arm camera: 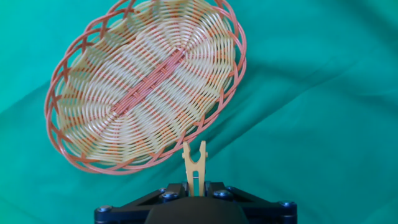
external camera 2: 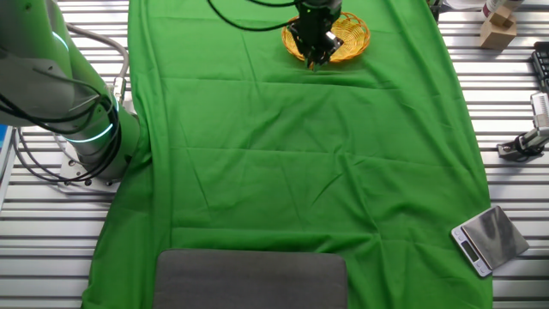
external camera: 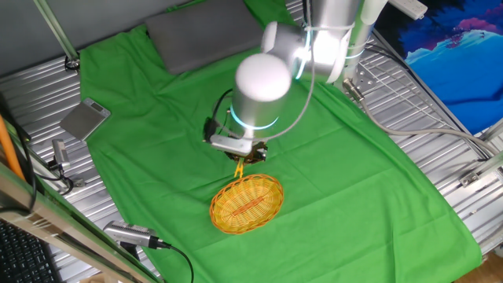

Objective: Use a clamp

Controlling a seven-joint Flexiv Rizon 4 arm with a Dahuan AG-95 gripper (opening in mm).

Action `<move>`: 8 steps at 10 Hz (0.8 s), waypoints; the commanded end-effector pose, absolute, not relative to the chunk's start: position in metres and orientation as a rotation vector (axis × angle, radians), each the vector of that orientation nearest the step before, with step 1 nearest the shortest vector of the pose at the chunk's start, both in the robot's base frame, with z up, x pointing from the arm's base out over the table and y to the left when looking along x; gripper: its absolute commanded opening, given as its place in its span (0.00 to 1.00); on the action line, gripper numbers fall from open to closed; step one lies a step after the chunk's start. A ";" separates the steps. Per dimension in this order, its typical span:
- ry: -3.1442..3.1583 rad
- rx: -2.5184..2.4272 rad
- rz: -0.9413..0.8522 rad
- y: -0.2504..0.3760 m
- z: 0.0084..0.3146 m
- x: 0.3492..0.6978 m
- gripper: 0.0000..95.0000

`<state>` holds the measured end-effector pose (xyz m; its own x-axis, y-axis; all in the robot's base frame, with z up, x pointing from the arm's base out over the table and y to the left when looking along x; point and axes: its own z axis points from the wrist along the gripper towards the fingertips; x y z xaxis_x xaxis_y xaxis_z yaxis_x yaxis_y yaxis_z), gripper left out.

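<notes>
The clamp (arm camera: 194, 163) is a small yellow-orange clip with two prongs. It sticks out from between the fingers of my gripper (arm camera: 195, 184), which is shut on its base. The prong tips point at the near rim of the oval woven basket (arm camera: 146, 81) and sit just short of it. In one fixed view the clamp (external camera: 240, 166) hangs below the hand just above the basket (external camera: 247, 203). In the other fixed view the gripper (external camera 2: 314, 51) is at the basket's (external camera 2: 347, 34) near edge; the clamp is too small to see there.
A green cloth (external camera: 314, 157) covers the table. A grey pad (external camera: 206, 31) lies at one end. A small scale (external camera 2: 489, 240) sits on the metal table off the cloth. A wooden block (external camera 2: 496, 33) stands by the far corner.
</notes>
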<state>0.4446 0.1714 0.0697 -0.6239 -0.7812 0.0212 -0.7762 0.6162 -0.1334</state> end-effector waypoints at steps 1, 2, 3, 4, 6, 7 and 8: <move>2.733 -1.366 -0.226 0.171 0.071 0.445 0.00; 2.714 -1.384 -0.247 0.171 0.071 0.446 0.00; 2.711 -1.386 -0.253 0.171 0.071 0.446 0.00; 2.697 -1.404 -0.270 0.171 0.071 0.446 0.00; 2.683 -1.416 -0.288 0.171 0.071 0.446 0.00; 2.668 -1.429 -0.305 0.171 0.071 0.446 0.00; 2.656 -1.438 -0.320 0.171 0.070 0.446 0.00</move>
<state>0.4455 0.1711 0.0707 -0.5483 -0.8362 0.0095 -0.8149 0.5317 -0.2307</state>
